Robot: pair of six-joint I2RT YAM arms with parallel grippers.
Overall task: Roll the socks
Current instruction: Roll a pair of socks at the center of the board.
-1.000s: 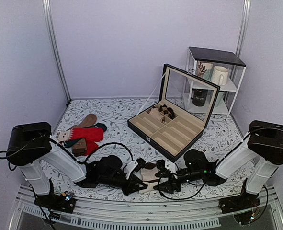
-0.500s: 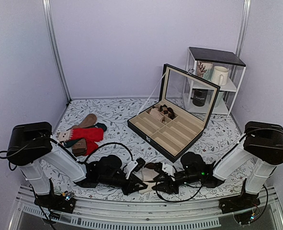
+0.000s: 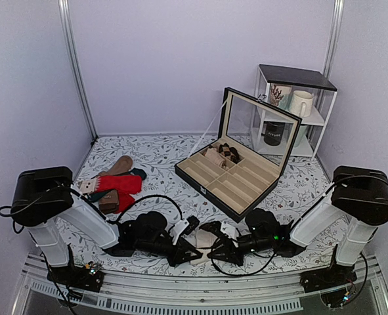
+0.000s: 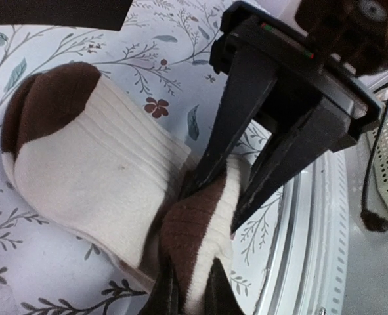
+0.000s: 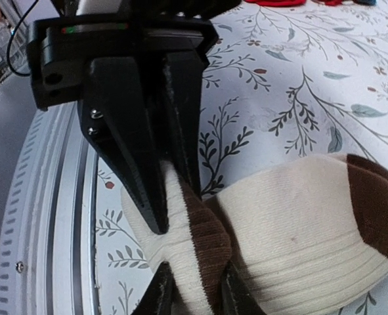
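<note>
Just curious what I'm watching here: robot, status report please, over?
Left claw shut on socks, brown-banded end. Right claw pinching same end. Socks lie bunched on table. Nothing in the way; red socks far aside.

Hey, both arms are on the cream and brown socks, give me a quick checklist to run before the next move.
1. Left gripper grip on the socks: ok, shut on the brown-banded end.
2. Right gripper grip: ok, pinching the same end.
3. Room between the two grippers: not ok, fingertips crowd one fold.
4. Both socks caught: cannot tell.
5. Dark toe end free on the table: ok.
6. Red socks out of the way: ok, far to the left.
</note>
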